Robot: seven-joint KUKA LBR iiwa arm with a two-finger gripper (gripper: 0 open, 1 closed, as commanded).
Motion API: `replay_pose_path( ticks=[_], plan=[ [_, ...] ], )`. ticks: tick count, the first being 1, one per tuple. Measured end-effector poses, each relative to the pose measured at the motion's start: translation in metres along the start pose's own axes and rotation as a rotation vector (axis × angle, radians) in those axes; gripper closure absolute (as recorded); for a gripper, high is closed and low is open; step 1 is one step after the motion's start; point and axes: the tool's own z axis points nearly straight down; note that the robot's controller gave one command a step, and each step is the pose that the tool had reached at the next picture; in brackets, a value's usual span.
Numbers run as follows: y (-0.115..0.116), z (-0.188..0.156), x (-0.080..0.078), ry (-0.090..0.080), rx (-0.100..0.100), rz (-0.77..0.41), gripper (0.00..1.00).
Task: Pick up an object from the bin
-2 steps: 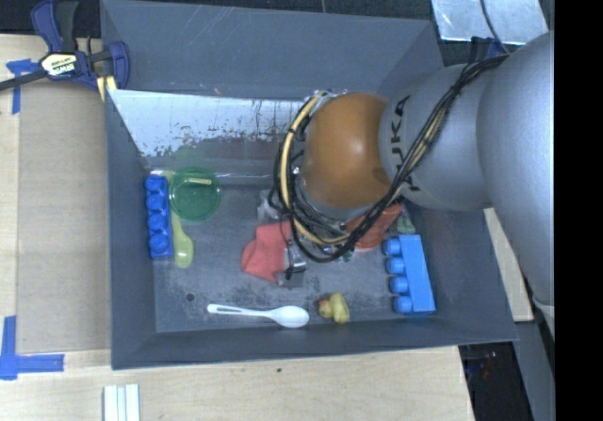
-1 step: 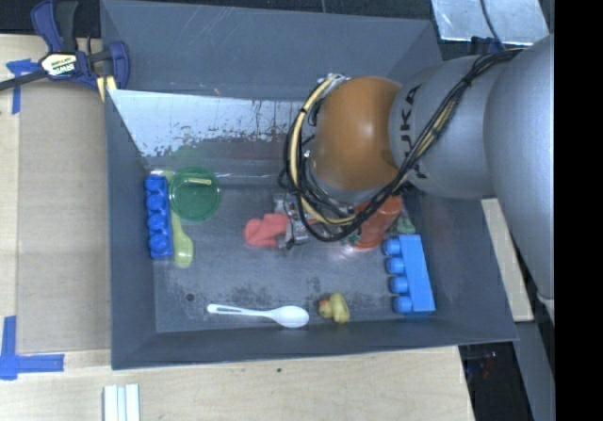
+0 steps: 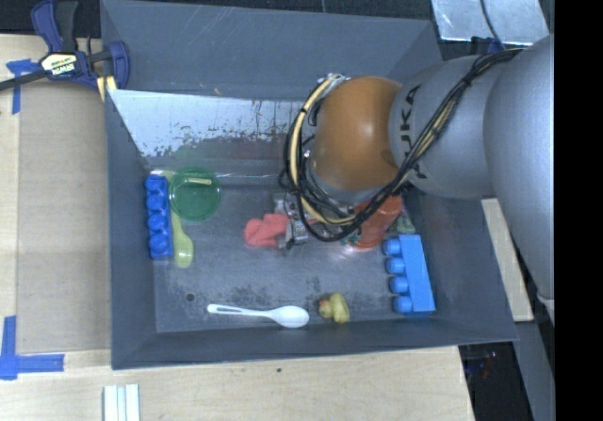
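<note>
Mid-floor of the grey bin (image 3: pixel 283 52), camera view: the gripper (image 3: pixel 294 226) sits low beneath the orange wrist cover (image 3: pixel 353 132), with cables looped round it and the arm coming in from the right. The nearest thing is a red-pink lumpy piece (image 3: pixel 264 232) on the floor, just left of the gripper tip. It is touching or nearly so; can't tell which. Its long axis runs roughly left-right, pointing at the gripper. My read is that this is the likely pick, and the coming move turns on that slight leftward offset. Whether the gripper is released or clenched cannot be told, because wrist and cables cover it.

An orange-red thing (image 3: pixel 382 221) sits right of the gripper, mostly hidden under the arm, kind unclear. A blue studded block (image 3: pixel 411 275) lies just beside it, toward the near-right corner.

Well apart at the left are a second blue block (image 3: pixel 157 216), a green round cup (image 3: pixel 196 195) and a yellow-green piece (image 3: pixel 182 250). Near the front wall lie a white spoon (image 3: pixel 261 314) and a small yellow thing (image 3: pixel 332 308), shape hard to make out.
</note>
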Motion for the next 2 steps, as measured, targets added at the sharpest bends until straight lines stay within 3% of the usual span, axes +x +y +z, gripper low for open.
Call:
replay_pose_path(
  ticks=[2],
  plan=[
    [-0.014, -0.14, 0.002, 0.008, 0.0, -0.056, 1.0]
  ],
)
